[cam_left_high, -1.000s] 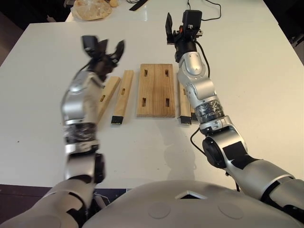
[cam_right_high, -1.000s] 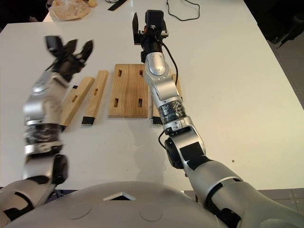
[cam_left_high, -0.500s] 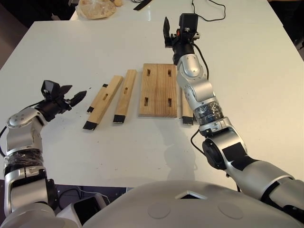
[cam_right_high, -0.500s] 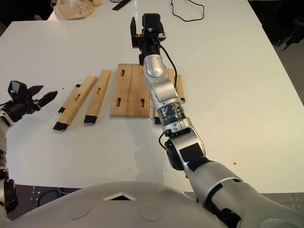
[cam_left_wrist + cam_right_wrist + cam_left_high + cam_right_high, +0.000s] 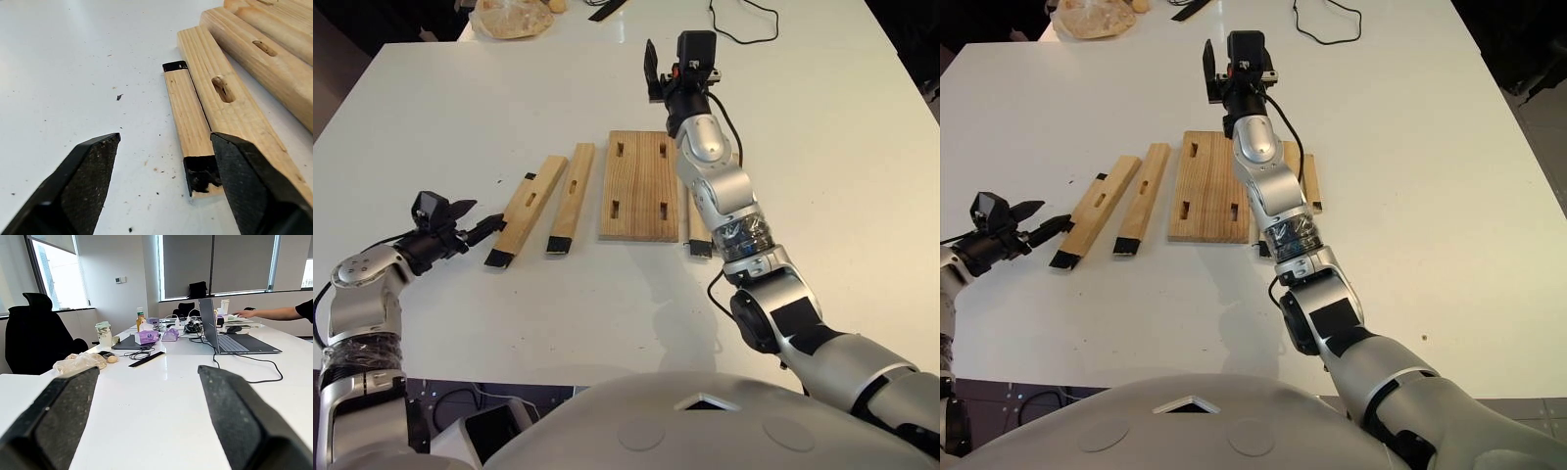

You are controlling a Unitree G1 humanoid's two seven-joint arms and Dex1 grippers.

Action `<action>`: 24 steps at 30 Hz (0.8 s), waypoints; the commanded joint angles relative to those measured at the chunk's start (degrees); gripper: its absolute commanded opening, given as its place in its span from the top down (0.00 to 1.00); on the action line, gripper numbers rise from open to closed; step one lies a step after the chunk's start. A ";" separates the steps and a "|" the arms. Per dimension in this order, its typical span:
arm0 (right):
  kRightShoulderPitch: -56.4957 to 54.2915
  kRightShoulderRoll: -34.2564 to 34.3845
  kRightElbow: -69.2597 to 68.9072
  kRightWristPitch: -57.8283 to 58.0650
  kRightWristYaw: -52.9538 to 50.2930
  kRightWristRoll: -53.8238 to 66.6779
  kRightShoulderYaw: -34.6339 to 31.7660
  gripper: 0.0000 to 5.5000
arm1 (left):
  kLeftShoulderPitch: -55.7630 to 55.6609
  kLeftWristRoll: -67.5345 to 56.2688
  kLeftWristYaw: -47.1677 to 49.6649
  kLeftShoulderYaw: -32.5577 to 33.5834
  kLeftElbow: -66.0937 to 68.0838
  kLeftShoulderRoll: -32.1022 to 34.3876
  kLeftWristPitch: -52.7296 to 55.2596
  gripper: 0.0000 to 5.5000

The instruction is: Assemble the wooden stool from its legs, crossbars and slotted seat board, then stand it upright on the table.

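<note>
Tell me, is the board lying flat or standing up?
Lying flat: the board rests on the table, all four slots showing.

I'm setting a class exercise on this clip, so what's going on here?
A humanoid robot is at the start of assembling a wooden stool. The parts lie flat and unjoined on the table. Its left hand, open, is low by the outermost leg and thin crossbar. Its right hand, open, is beyond the seat board.
</note>
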 commanded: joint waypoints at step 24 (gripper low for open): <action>2.87 6.35 -0.15 0.47 1.41 0.63 1.42 0.32 | 3.77 0.90 6.94 -2.66 -2.40 -7.41 -1.13 0.37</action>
